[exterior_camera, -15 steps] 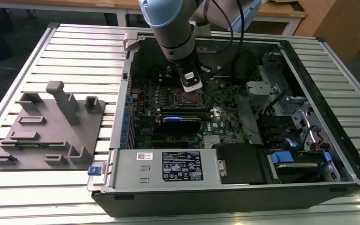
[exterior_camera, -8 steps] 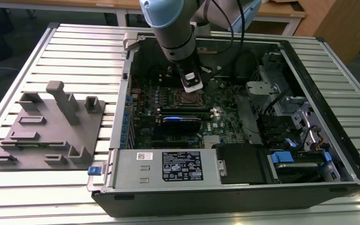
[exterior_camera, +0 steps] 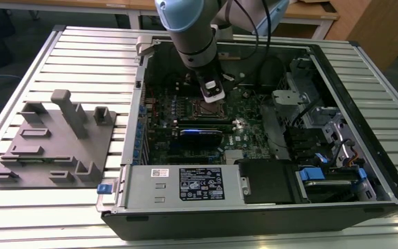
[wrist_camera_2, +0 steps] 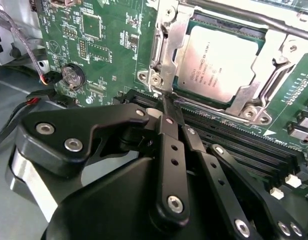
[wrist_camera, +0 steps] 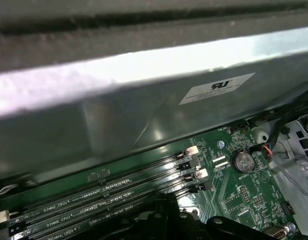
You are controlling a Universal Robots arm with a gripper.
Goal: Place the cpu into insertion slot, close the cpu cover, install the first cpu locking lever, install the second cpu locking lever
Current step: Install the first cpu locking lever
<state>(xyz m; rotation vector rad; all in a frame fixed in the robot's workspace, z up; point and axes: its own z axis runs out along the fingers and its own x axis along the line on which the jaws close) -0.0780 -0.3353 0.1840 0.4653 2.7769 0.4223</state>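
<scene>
Second wrist view: the black claw [wrist_camera_2: 169, 102], fingers pressed together, tips touching the edge of the thin silver metal cpu cover [wrist_camera_2: 169, 55], which lies closed over the dull silver-grey square cpu [wrist_camera_2: 221, 62] seated in the insertion slot of the green motherboard [wrist_camera_2: 99, 45]. Exterior view: the grey-blue robot arm [exterior_camera: 188, 31] reaches into the open black computer case [exterior_camera: 365, 129] on the ribbed white worktop [exterior_camera: 81, 46]; the long black memory slots [wrist_camera: 104, 192] lie just beside the claw.
</scene>
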